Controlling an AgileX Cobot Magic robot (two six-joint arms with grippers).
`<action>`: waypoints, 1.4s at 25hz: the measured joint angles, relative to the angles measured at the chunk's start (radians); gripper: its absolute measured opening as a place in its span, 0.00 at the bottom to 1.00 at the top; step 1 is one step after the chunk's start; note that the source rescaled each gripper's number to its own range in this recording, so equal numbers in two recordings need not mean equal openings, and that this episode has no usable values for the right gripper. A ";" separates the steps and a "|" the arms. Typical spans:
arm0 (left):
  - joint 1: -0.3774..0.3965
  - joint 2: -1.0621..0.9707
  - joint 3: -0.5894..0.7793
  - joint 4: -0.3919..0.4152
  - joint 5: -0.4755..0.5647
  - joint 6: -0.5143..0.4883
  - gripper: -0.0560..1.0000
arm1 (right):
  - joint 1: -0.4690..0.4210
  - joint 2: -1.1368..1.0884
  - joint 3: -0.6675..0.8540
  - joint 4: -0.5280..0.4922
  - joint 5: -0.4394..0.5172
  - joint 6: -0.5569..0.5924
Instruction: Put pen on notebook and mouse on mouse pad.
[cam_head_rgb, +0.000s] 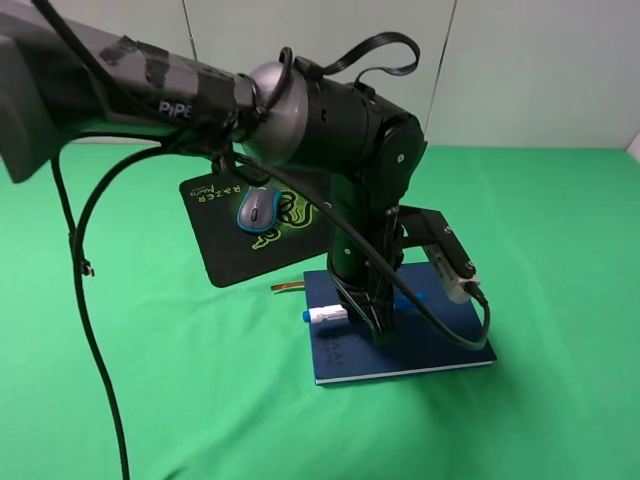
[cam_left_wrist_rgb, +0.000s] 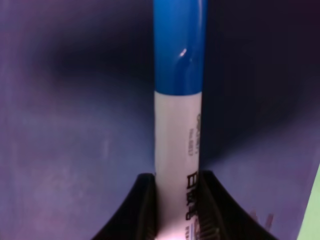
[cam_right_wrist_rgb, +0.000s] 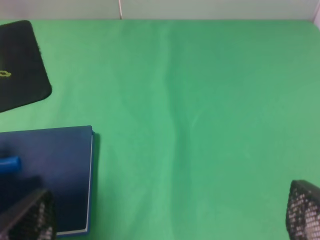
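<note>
Pen (cam_left_wrist_rgb: 177, 125) is pinched at its white barrel between the black fingers (cam_left_wrist_rgb: 144, 210) of the left gripper (cam_left_wrist_rgb: 177, 205), which is clamped on it from both sides. It is just above the navy notebook (cam_head_rgb: 440, 345), blue cap toward the right in the overhead view. Meanwhile the mouse (cam_head_rgb: 258, 208) sits on the mouse pad (cam_head_rgb: 225, 255) right beside the green logo, and the right gripper (cam_right_wrist_rgb: 165, 215) hangs with its jaws spread wide over green cloth (cam_right_wrist_rgb: 200, 100), just beside the notebook's edge.
</note>
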 joint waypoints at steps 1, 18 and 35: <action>-0.003 0.005 0.000 0.000 -0.014 0.000 0.06 | 0.000 0.000 0.000 0.000 0.000 0.000; -0.024 0.042 0.000 -0.002 -0.113 -0.033 0.06 | 0.000 0.000 0.000 0.000 0.000 0.000; -0.024 0.040 -0.003 -0.010 -0.130 -0.071 1.00 | 0.000 0.000 0.000 0.000 0.000 0.000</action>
